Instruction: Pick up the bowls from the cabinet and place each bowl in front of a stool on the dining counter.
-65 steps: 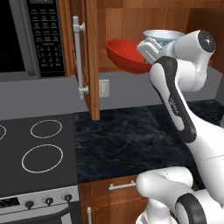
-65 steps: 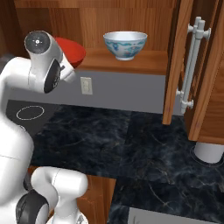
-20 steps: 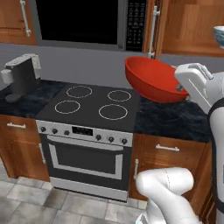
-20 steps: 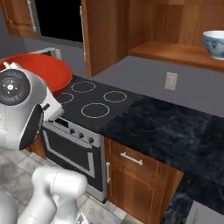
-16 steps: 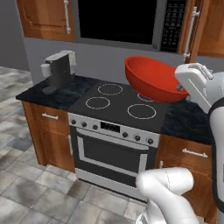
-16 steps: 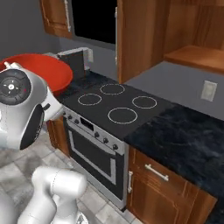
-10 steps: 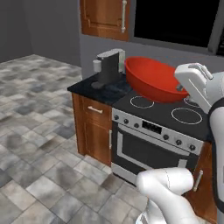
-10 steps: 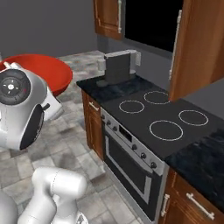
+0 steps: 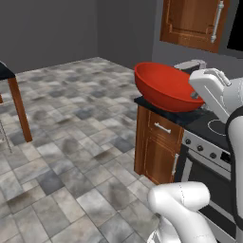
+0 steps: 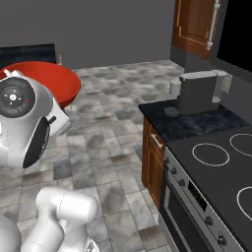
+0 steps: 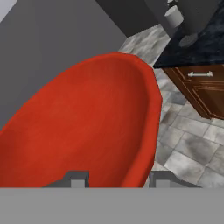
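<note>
Red bowl: the glossy red bowl (image 9: 167, 87) is carried in the air, tilted, its rim pinched by the hand; in the right base view it (image 10: 55, 83) shows behind the arm's round wrist joint, over the tiled floor
Hand: the hand (image 11: 114, 180) grips the bowl's rim, one fingertip (image 11: 76, 180) inside the bowl and the other outside it, jaws partly closed on the wall between them; in the left base view the hand (image 9: 194, 95) sits at the bowl's right edge
Bowl inside: plain red, nothing in it, seen in the hand view (image 11: 83, 135)
Dining desk: a black-topped corner with a reddish-brown wooden leg (image 9: 19, 109) stands well apart from the bowl, far across the floor to its left; in the right base view a dark top (image 10: 27, 53) lies beyond the bowl
Kitchen worktop: black worktop (image 10: 189, 124) over a wooden drawer cabinet (image 9: 156, 147), just below and behind the bowl
Coffee machine: grey machine (image 10: 197, 91) on that worktop, beyond the bowl
Stove: black cooktop with ring marks (image 10: 216, 157) beside the worktop, on the side away from the bowl
Wall cabinet: reddish-brown door with a silver bar handle (image 9: 194, 21), above and behind the bowl
Floor: grey stone tiles (image 9: 71, 156) under the bowl
</note>
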You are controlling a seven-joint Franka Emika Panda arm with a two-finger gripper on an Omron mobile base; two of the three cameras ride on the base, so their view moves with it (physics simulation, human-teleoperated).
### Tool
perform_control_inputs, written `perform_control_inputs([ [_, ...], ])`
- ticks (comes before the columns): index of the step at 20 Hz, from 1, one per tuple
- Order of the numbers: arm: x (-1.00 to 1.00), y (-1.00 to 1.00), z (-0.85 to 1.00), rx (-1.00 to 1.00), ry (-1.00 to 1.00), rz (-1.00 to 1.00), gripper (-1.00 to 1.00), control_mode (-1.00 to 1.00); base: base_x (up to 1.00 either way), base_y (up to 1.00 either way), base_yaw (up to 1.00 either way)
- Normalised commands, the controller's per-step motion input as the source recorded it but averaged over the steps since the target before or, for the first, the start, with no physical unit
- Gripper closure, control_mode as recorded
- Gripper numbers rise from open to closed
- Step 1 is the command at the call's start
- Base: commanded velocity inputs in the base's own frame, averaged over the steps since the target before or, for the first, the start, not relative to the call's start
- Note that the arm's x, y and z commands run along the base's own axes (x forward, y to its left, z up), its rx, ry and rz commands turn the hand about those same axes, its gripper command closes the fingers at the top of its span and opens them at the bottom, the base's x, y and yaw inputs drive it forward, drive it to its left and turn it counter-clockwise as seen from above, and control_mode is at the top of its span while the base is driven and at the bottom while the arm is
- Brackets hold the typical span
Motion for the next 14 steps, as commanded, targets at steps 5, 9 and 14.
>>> perform_control_inputs([
  [5, 0.0, 0.0, 0.0, 0.0, 0.0, 0.0, 1.0, 1.0, 0.92, 0.33, 0.3],
  [9, 0.0, 0.0, 0.0, 0.0, 0.0, 0.0, 1.0, 1.0, 0.92, 0.59, 0.23],
  [14, 0.0, 0.0, 0.0, 0.0, 0.0, 0.0, 1.0, 1.0, 0.71, 0.86, 0.18],
])
